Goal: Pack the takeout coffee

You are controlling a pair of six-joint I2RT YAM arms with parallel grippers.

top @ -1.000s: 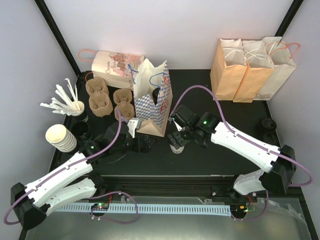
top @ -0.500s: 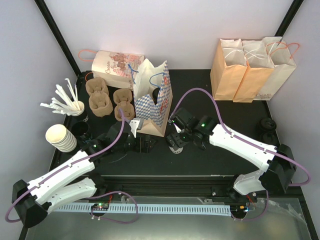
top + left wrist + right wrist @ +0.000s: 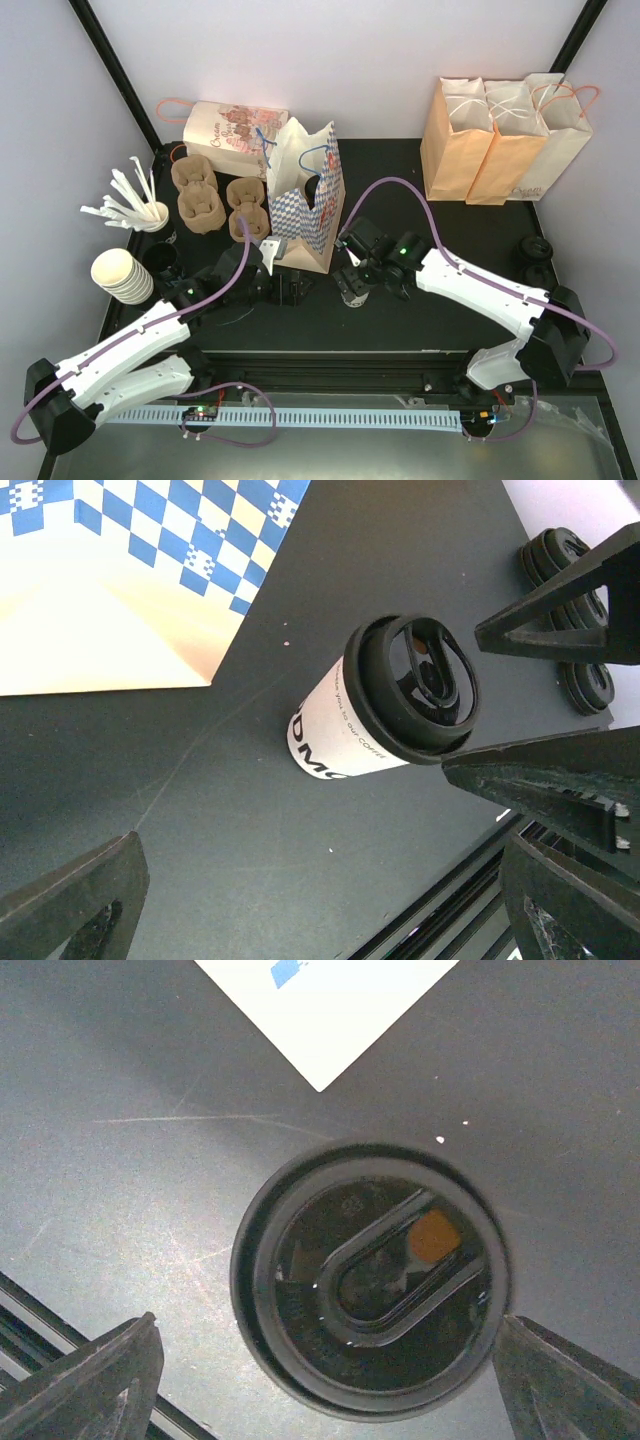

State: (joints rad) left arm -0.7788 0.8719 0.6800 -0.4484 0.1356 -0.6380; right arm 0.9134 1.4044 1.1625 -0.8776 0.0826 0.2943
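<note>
I am at the pick-up step: my right claw (image 3: 352,285) hangs directly over the coffee cup (image 3: 385,705), which stands upright on the counter (image 3: 420,320) a little in from the middle of the near edge, just in front of the checked bag (image 3: 308,200). My right wrist view looks straight down on its black lid (image 3: 370,1275), and my right fingers (image 3: 85,1380) are spread wide, one tip on each side of the lid and neither touching it. As I judge it, the next move is to drop until the fingers straddle the cup wall below the lid, press in gently so the paper does not buckle, then lift straight up and carry it over the bag's mouth.

My left claw (image 3: 292,290) sits low just to the left of the cup, pointing at it, with its fingers (image 3: 75,900) also spread apart and pinching nothing. It is close enough that I would keep it out of the right arm's way.

Farther back, the checked bag stands open. Something dark shows inside its mouth, but I cannot tell what. Toward the far-left corner lie the pulp carriers (image 3: 220,195), their wells empty as far as I can see, with a printed bag (image 3: 225,130) lying behind them. Near the left edge a stack of plain cups (image 3: 122,275) sits beside a cup of white cutlery (image 3: 135,200). At the far-right corner three tan bags (image 3: 500,130) stand upright, contents hidden.
</note>
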